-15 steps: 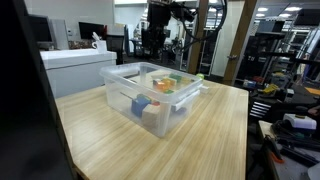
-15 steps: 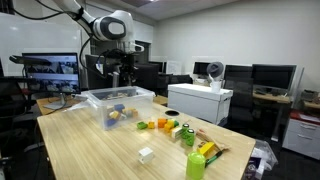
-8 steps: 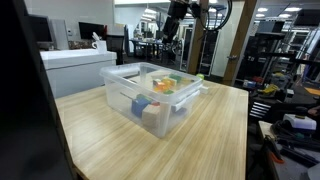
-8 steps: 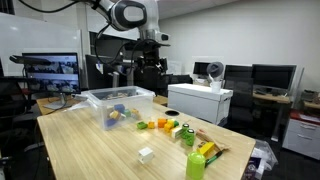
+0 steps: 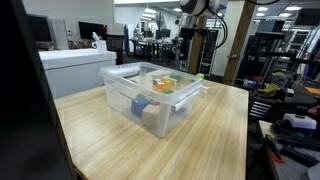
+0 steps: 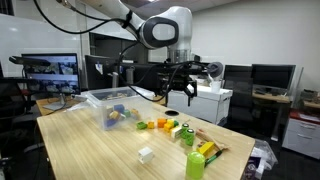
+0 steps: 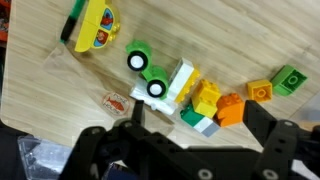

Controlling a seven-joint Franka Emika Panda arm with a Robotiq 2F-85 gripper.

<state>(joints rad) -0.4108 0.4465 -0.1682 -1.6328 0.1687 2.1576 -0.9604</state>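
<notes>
One green car, one clear bin; fingers apart

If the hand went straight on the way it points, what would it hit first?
Probably the white block beside the green car, straight below the open hand; the wrist view shows nothing in between, though depth is unclear.

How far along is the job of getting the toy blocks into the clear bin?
Partly done, it seems: a few blocks already lie in the clear bin. Nothing is in hand; the gripper hangs open and empty above the table. Left: the green wheeled piece, yellow block, orange block, green block and white block outside it.
</notes>
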